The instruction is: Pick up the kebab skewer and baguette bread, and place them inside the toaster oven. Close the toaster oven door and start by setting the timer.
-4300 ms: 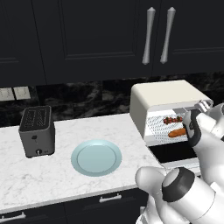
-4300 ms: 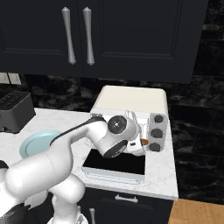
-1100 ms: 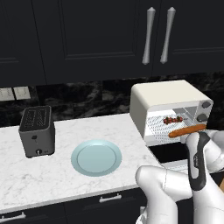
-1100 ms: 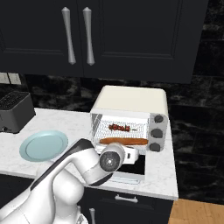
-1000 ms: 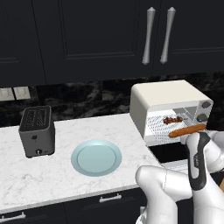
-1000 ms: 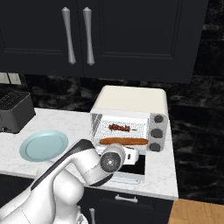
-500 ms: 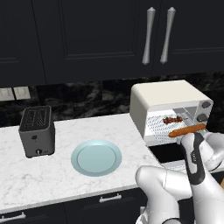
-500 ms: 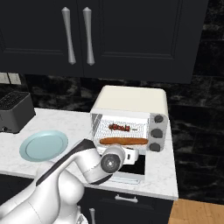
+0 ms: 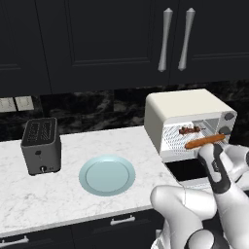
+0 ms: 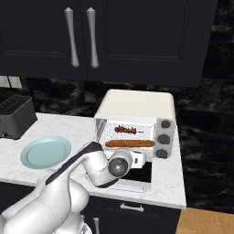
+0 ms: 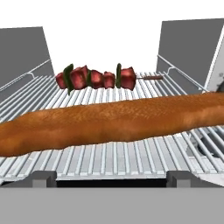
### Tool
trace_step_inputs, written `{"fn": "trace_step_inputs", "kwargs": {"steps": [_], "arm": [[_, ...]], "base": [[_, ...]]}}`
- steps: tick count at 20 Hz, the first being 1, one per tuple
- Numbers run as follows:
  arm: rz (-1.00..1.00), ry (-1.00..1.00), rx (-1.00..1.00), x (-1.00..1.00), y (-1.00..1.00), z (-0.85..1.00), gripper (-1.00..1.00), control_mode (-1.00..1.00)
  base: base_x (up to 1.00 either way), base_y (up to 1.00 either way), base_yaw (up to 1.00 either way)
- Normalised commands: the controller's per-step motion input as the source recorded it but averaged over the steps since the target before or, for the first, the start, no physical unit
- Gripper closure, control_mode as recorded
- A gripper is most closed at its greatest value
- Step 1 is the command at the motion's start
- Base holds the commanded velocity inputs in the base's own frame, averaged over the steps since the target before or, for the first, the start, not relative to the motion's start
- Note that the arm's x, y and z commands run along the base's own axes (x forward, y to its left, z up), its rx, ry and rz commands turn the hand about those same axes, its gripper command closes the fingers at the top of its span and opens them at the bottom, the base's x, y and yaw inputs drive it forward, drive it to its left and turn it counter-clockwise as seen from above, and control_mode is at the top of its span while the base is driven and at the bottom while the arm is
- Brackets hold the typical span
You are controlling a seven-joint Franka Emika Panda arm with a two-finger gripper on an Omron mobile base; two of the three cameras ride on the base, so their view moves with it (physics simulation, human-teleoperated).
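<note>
The cream-white toaster oven (image 9: 184, 108) (image 10: 137, 103) stands open, its dark glass door (image 10: 140, 174) folded down flat. On its wire rack (image 11: 113, 157) the long orange-brown baguette (image 11: 109, 122) (image 10: 130, 143) (image 9: 205, 141) lies crosswise near the front. Behind it rests the kebab skewer (image 11: 94, 78) (image 10: 126, 130) (image 9: 189, 129) with red and green chunks. My gripper (image 11: 111, 180) (image 10: 140, 157) hovers just outside the rack's front edge, above the door, open, with nothing between its fingertips (image 11: 41, 178).
Three round grey knobs (image 10: 163, 138) line the oven's right side. A pale blue plate (image 9: 107, 175) (image 10: 45, 151) lies on the marble counter (image 9: 58, 194) left of the oven. A dark grey slot toaster (image 9: 41, 145) stands further left. Dark cabinets hang overhead.
Since 4.3 s ago the baguette has been let go onto the rack and the hand has drawn back out of the oven. Over the last second the hand has moved slightly forward, and the rack with the food has slid deeper in.
</note>
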Motion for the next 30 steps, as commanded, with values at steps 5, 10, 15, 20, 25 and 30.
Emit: {"fn": "trace_step_inputs", "kwargs": {"steps": [5, 10, 15, 20, 25, 30], "arm": [[0.0, -0.01, 0.0, 0.24, 0.0, 0.0, -1.0, -1.0], [0.0, -0.01, 0.0, 0.27, 0.0, 0.0, -1.0, -1.0], [0.0, -0.02, 0.0, 0.3, 0.01, 0.0, -1.0, -1.0], [0.0, -0.03, 0.0, 0.32, 0.0, 0.0, -1.0, -1.0], [0.0, -0.01, 0.0, 0.34, 0.0, 0.0, -1.0, -1.0], [0.0, 0.0, 0.0, 0.26, 0.0, 0.0, -1.0, -1.0]], "base": [[0.0, 0.0, 0.0], [0.0, 0.0, 0.0], [0.0, 0.0, 0.0], [0.0, 0.0, 0.0], [0.0, 0.0, 0.0], [0.0, 0.0, 0.0]]}}
